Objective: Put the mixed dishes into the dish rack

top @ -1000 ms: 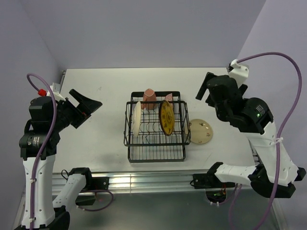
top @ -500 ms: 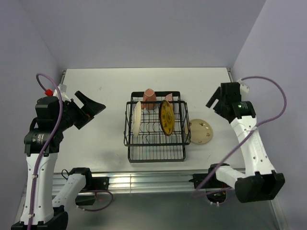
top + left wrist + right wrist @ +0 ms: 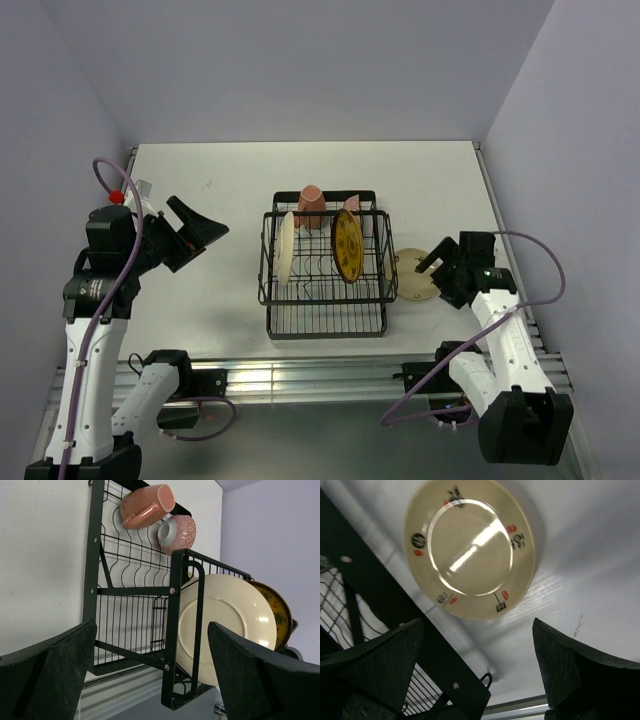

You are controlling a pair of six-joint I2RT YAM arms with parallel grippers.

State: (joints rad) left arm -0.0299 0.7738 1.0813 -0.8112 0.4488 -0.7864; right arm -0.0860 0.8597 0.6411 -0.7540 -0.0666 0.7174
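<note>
The dish rack (image 3: 325, 275) sits in the middle of the worktop (image 3: 220, 180) and is nearly loaded. A cream plate (image 3: 287, 248) stands on edge in the slots at the rack's left side. A yellow patterned plate (image 3: 347, 246) stands on edge towards its right side. A pinkish mug (image 3: 311, 207) and a small speckled bowl (image 3: 353, 203) lie at the rack's far end.

One dish is outside: a second cream plate (image 3: 420, 275), with small red and dark marks on its face. It lies flat on the worktop just beside the rack's right side. From what I can see, fetching this plate is the step in hand.

The right arm is folded low, with its forearm reaching in towards the rack from the right. The right tool (image 3: 435, 268) hangs over the side of that plate away from the rack. Its jaws are spread wide and have hold of nothing. The wrist view looks down the fingers onto the plate's face.

I'd say the next move calls for dropping to the rim and getting one finger under its lip, which is awkward with a plate lying flat. The plate then has to be tipped upright and fed into a free slot without knocking the yellow one.

The left arm stands raised, well apart from the rack's left side. The left tool (image 3: 208, 238) points at the rack, wide open and empty.
</note>
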